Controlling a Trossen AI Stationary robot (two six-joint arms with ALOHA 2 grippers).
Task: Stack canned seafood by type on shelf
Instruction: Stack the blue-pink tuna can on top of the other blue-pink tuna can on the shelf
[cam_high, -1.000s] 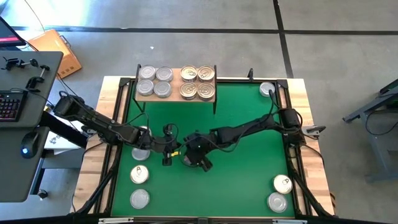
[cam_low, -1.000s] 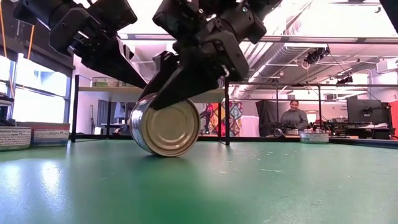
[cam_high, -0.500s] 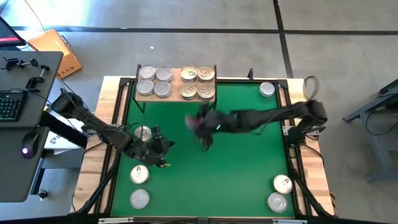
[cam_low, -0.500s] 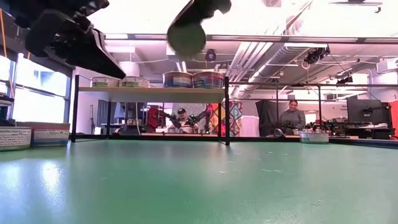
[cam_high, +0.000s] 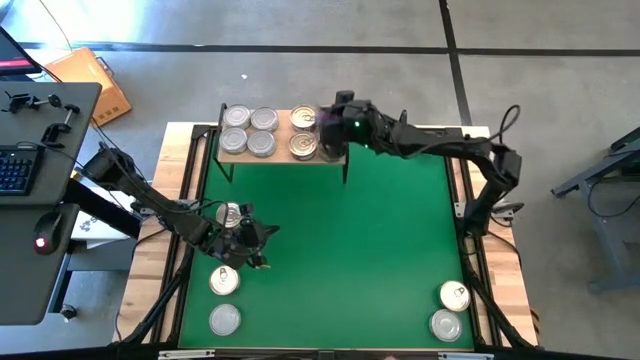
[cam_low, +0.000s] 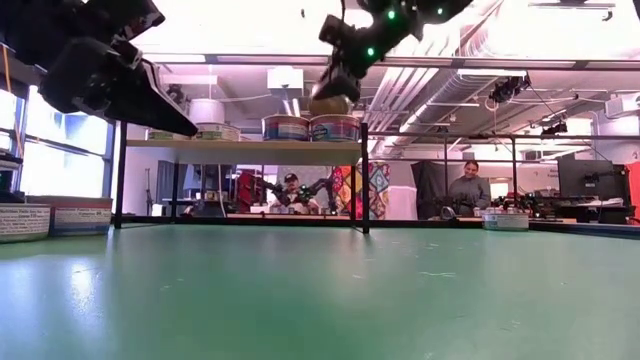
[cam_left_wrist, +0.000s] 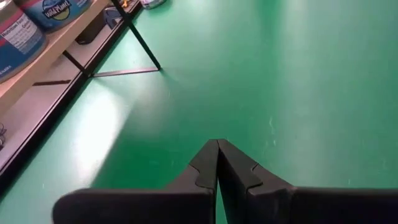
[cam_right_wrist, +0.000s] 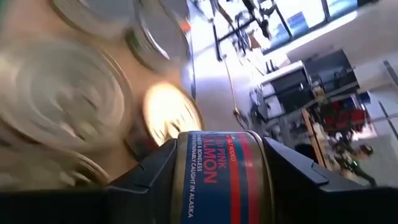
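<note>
A: What did the right gripper (cam_high: 334, 122) have, and where was it?

B: Its two dark fingers (cam_right_wrist: 155, 180) were clamped on the sides of a short round tin with a red-and-blue salmon label (cam_right_wrist: 219, 177); in the high view it sat in the upper middle of the frame, over the right end of the small light-wood shelf on thin black legs (cam_high: 283, 156); in the low view the tin hung just above the cans at the shelf's right end.

A: And the shelf itself?

B: Four silver-lidded tins (cam_high: 249, 131) stood on its left half; gold-lidded pull-tab tins (cam_high: 304, 146) stood on its right half, partly hidden by the arm.

A: The left gripper (cam_high: 256, 240)?

B: Its fingers (cam_left_wrist: 205, 171) were pressed together, holding nothing, above the green mat (cam_high: 380, 260) at the left of the high view; a silver tin (cam_high: 229, 214) lay just beside it.

A: Other tins?

B: Two at lower left (cam_high: 224, 300); two at lower right (cam_high: 450, 310).
</note>
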